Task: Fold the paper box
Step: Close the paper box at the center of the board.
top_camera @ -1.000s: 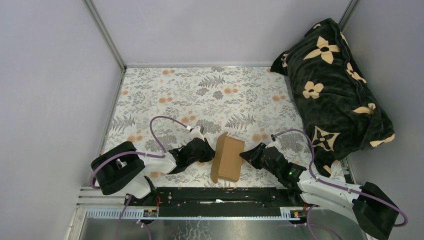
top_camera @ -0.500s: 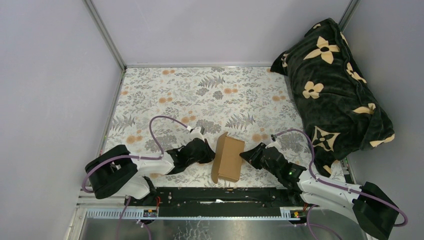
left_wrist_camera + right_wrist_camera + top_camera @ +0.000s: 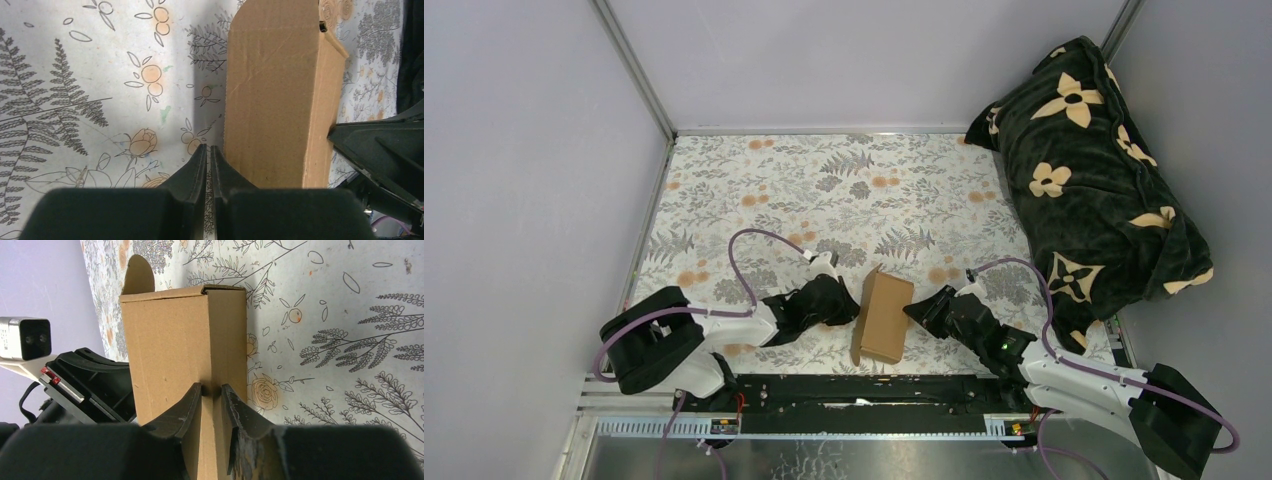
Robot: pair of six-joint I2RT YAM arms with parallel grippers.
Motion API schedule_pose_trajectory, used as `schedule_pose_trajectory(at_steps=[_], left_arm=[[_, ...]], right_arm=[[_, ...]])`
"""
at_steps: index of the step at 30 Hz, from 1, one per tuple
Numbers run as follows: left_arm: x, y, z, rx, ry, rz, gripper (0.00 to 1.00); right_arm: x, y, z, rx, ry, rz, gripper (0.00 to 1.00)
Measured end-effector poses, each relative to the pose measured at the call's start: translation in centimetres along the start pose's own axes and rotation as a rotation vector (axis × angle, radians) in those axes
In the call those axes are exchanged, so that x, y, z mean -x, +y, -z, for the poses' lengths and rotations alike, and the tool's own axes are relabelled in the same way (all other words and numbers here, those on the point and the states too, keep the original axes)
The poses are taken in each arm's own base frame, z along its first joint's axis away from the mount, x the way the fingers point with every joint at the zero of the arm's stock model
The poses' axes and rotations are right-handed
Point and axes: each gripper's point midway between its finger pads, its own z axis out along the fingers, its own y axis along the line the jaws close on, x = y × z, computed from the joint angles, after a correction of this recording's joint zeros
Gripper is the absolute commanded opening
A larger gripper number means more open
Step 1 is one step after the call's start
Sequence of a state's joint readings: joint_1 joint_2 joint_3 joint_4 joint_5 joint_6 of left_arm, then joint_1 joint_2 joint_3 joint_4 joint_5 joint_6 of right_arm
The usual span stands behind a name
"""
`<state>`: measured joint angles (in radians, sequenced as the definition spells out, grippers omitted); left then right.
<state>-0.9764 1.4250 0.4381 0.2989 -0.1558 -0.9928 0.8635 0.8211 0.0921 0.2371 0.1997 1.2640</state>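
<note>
The paper box (image 3: 884, 317) is a plain brown cardboard box lying on the flowered table near the front edge, with a rounded tab (image 3: 138, 275) sticking up at its far end. My left gripper (image 3: 851, 306) is at the box's left side. In the left wrist view the left gripper (image 3: 208, 150) is shut with nothing between its fingers, right next to the box wall (image 3: 272, 95). My right gripper (image 3: 912, 311) is at the box's right side. In the right wrist view the right gripper (image 3: 212, 389) has its jaws closed narrowly on a cardboard edge of the box (image 3: 180, 335).
A dark blanket with pale flowers (image 3: 1089, 170) is heaped along the right wall, just behind the right arm. Grey walls close in the table on the left, back and right. A black rail (image 3: 864, 388) runs along the near edge in front of the box.
My left gripper has moved slightly right against the box. The box's left side has been pushed in, so the box looks narrower from above. The right gripper has stayed put.
</note>
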Motion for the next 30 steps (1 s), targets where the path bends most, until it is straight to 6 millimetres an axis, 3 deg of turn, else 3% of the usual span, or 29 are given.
schedule_pose_trajectory(at_steps=[15, 18, 23, 30], left_arm=[[1.2, -1.7, 0.5, -0.039, -0.027, 0.008, 0.12], [2.1, -3.3, 0.9, -0.081, -0.045, 0.012, 0.12], [3.5, -5.4, 1.7, -0.136, -0.08, 0.021, 0.12], [3.5, -5.4, 1.7, -0.134, -0.079, 0.021, 0.12]], right_arm=[[-0.1, -0.3, 0.0, -0.011, 0.002, 0.005, 0.29], [-1.3, -3.7, 0.1, -0.115, 0.045, 0.036, 0.3], [-1.3, -3.5, 0.1, -0.133, 0.052, 0.053, 0.31], [-1.2, -3.2, 0.1, -0.181, 0.068, 0.111, 0.31]])
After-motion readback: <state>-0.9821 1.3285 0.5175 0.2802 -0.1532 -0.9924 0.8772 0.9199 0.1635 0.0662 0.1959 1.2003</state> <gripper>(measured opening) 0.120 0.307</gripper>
